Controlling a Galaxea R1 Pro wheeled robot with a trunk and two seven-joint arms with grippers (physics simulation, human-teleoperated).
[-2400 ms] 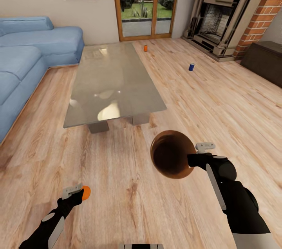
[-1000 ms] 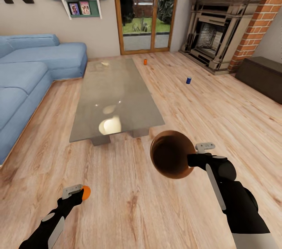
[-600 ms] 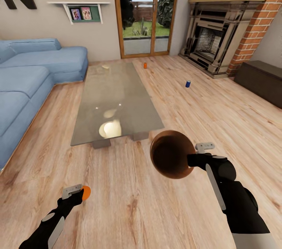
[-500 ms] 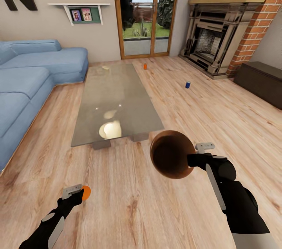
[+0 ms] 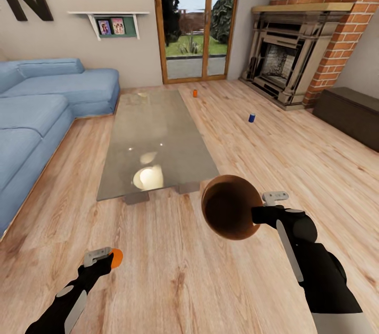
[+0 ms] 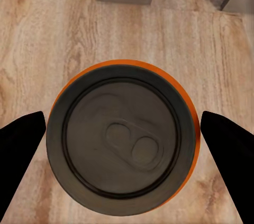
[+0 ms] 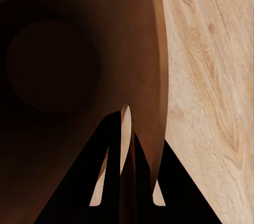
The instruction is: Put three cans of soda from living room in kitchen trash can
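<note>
Living room, robot facing the glass-topped coffee table (image 5: 158,134). The left end effector (image 5: 108,259) is closed on an orange can (image 5: 116,257); in the left wrist view the can's (image 6: 123,139) dark grey top fills the space between the two dark fingers (image 6: 21,139), which sit against its sides. The right end effector (image 5: 258,214) pinches the rim of the bucket (image 5: 230,208), which is held upright so that its copper-brown inside faces the camera; in the right wrist view the fingertips (image 7: 125,123) straddle the bucket's (image 7: 79,65) wall, closed on it. Two cans remain on the wooden floor (image 5: 173,271): a second orange can (image 5: 195,93) just beside the far corner of the coffee table, near the glass doors (image 5: 197,18), and a blue can (image 5: 251,118) well apart from it, between the coffee table and the fireplace (image 5: 287,60). The sofa (image 5: 47,102) lies along the left. Judged step: dropping the held can into the bucket. To do it well, the bucket would probably need keeping mouth-up, the can brought above the opening before release, and the base kept steady so neither grip slips
</note>
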